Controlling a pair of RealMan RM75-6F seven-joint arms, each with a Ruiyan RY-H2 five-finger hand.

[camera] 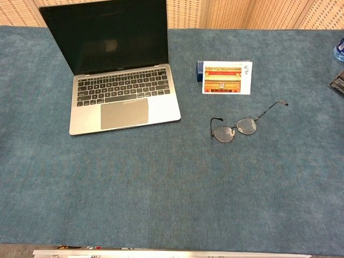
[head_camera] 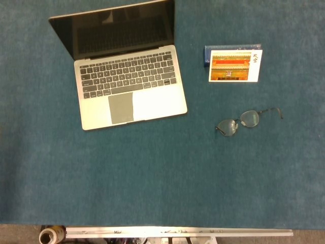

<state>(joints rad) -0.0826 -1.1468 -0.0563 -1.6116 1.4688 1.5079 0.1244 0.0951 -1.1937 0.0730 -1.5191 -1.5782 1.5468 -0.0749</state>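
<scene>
One blue-covered surface carried everything. One open laptop sat at the far left, screen dark. One picture card leaned against one small blue box to its right. One pair of glasses lay nearer, arms unfolded. Neither robot hand appeared, so their state could not be told.

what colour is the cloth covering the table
Teal blue, a plain felt-like cloth with no pattern; it shows best in the chest view.
</scene>
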